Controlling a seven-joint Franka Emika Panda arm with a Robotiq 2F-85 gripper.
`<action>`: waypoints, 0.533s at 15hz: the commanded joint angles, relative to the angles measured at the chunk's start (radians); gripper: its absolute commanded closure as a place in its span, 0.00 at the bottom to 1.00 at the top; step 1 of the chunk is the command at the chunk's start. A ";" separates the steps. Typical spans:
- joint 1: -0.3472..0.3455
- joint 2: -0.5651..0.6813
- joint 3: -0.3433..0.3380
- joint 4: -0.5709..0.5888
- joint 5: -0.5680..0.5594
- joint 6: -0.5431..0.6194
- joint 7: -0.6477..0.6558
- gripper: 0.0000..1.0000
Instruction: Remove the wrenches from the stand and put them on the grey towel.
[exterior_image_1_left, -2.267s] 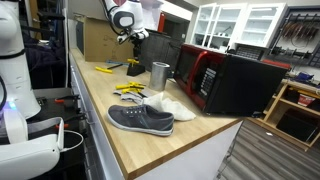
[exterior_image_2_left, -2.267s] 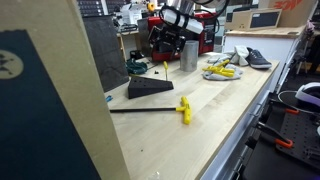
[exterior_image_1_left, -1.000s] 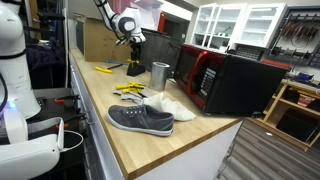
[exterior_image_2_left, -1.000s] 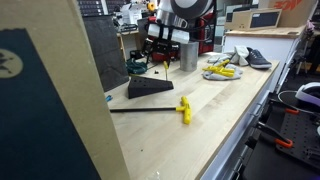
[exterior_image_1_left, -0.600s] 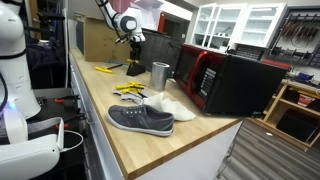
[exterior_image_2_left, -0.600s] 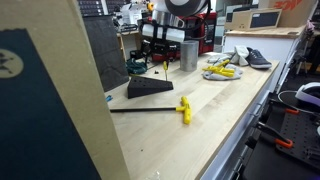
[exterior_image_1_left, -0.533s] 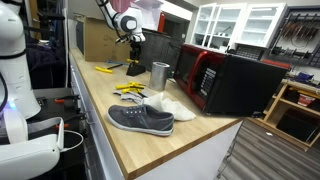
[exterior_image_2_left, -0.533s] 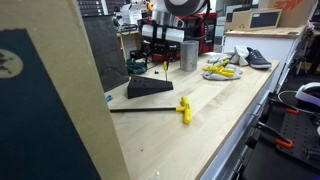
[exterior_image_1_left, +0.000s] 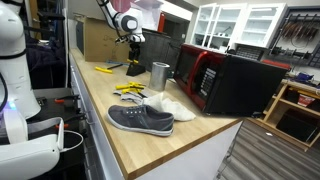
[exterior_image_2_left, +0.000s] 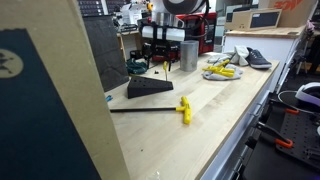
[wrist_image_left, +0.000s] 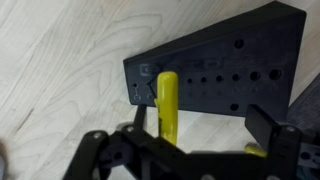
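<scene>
The stand (wrist_image_left: 225, 65) is a black block with rows of holes, standing on the wooden bench. One yellow-handled wrench (wrist_image_left: 166, 100) sticks up out of its left part. My gripper (wrist_image_left: 203, 125) hangs right above it, open, with the yellow handle just inside the left finger and not pinched. A second bit of yellow (wrist_image_left: 256, 150) shows low by the right finger. In an exterior view my gripper (exterior_image_1_left: 132, 43) is over the stand (exterior_image_1_left: 134, 70). A dark grey upright panel stands behind my gripper (exterior_image_2_left: 162, 48).
A steel cup (exterior_image_1_left: 160, 73) stands next to the stand. A yellow T-handle tool (exterior_image_2_left: 183, 108) lies on the bench. More yellow tools (exterior_image_1_left: 128, 90), a white cloth (exterior_image_1_left: 172, 106) and a grey shoe (exterior_image_1_left: 140, 119) lie further along. A red and black microwave (exterior_image_1_left: 225, 82) stands behind.
Over the last two seconds my gripper shifted a little sideways above the stand and came down. In the last half second it has hardly moved.
</scene>
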 joint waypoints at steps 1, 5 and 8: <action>-0.005 0.004 0.014 0.023 0.019 -0.041 0.009 0.26; -0.006 -0.001 0.018 0.019 0.016 -0.044 0.005 0.58; -0.009 -0.009 0.020 0.015 0.021 -0.050 -0.001 0.80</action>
